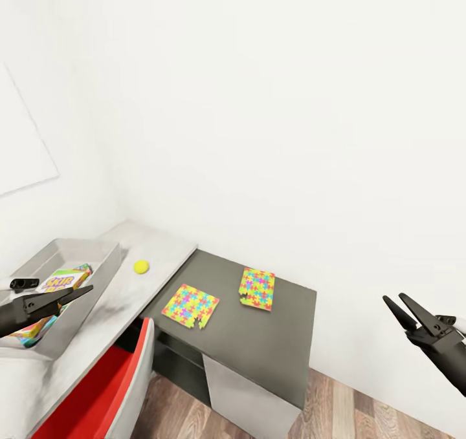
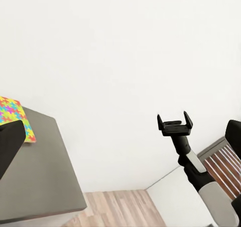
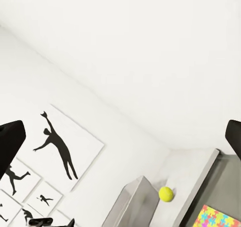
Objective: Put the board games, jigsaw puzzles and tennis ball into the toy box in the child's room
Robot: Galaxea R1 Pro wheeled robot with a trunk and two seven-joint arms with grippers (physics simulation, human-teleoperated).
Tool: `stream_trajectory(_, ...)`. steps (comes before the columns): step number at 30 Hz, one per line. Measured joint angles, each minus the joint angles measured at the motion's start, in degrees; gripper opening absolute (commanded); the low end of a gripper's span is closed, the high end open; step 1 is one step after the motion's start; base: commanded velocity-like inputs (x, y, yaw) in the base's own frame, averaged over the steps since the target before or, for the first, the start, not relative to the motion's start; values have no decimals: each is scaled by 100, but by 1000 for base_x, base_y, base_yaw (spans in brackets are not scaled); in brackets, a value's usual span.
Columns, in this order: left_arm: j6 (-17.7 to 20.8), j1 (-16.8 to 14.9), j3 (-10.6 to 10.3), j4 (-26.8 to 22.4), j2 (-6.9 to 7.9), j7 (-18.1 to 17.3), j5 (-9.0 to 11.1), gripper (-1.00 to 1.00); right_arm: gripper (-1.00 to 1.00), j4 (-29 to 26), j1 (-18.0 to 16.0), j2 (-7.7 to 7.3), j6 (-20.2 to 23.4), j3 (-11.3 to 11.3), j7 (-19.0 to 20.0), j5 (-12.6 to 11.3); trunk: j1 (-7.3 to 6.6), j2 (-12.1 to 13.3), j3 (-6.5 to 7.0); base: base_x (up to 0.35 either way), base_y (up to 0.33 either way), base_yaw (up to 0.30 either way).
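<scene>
Plain white wall (image 1: 272, 103) across the upper frame of the head view. Long white-topped table (image 1: 165, 251) running in from lower left, joined to a lower dark grey section (image 1: 272, 335) at centre. Red-lined chair at the bottom left. Light grey slope-sided toy box (image 1: 97, 258) at left on the white top, with a green-yellow "Skip-Bo" board game (image 1: 61, 280) inside. Two thin multicoloured jigsaw puzzle sheets flat on the grey section, one nearer centre-left (image 1: 190, 306), one further right (image 1: 257, 289), well apart. Small yellow-green tennis ball (image 1: 141, 267) on the white top, just beside the box. Black left gripper (image 1: 68, 297) at left edge over the box, fingers spread, nothing held. Black right gripper (image 1: 397, 304) at right edge, fingers spread, empty. Black silhouette pictures (image 3: 55, 147) in the right wrist view.
</scene>
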Motion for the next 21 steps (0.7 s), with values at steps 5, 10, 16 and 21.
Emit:
stream_trajectory(5,-5,5,0,0,-2,0,0,100,100,1,0,-2,-2,-2,-2,1,0,0,0,-7,-5,-1)
stream_trajectory(10,-12,7,0,0,-2,0,0,100,100,1,0,4,-2,-2,-5,-2,0,0,0,0,0,0)
stream_trajectory(16,-13,7,0,-1,-4,0,0,100,100,1,0,-49,40,1,-43,-9,0,0,0,0,0,0)
stream_trajectory(21,-13,7,0,-1,-4,0,0,100,100,1,0,-25,23,-2,-21,-11,0,0,1,0,0,-16)
